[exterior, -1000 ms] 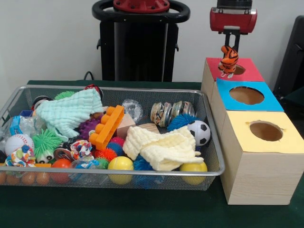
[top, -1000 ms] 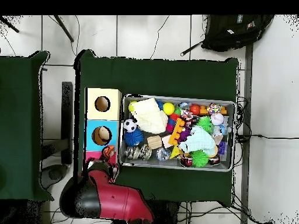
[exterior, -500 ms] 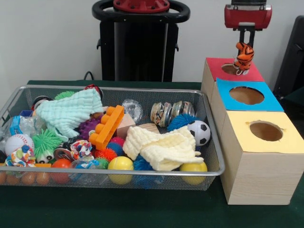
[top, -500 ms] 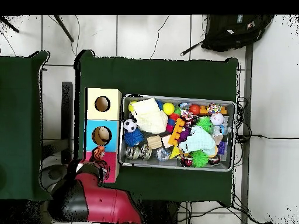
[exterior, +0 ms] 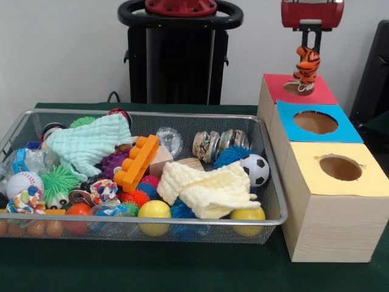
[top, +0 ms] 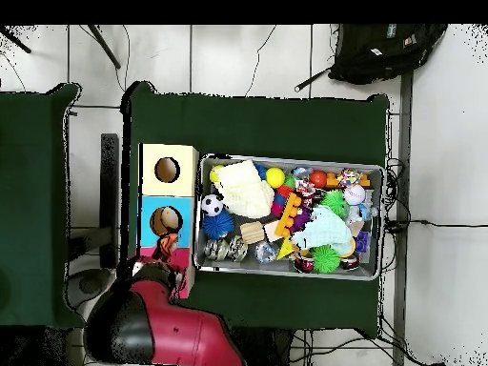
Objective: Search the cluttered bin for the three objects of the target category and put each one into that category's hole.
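Front view: hand [exterior: 307,50] closed on tiger toy [exterior: 306,65], gripped at the top of the figure, body hanging free below. Toy suspended directly above the hole in the red box [exterior: 298,89], lower end just over the opening, apparently not yet inside. Blue box [exterior: 315,123] and yellow box [exterior: 338,169] in line beside it, holes unoccupied.

Handling estimate for tiger toy: small, light, probably moulded rubber or soft plastic; slight give under pressure, low risk of breakage. Smooth, rounded surface likely slippery; narrow upper part the most secure place to grip, as held now. Irregular limbs liable to catch on the hole rim if released off-centre.

Wire bin [exterior: 270,214] on the green tabletop [exterior: 152,267] crowded with balls, spiky toys, two cloths and an orange block [exterior: 137,162]; further target items not identifiable from here.

Overhead view: toy visible at the red box, arm covering most of that box.
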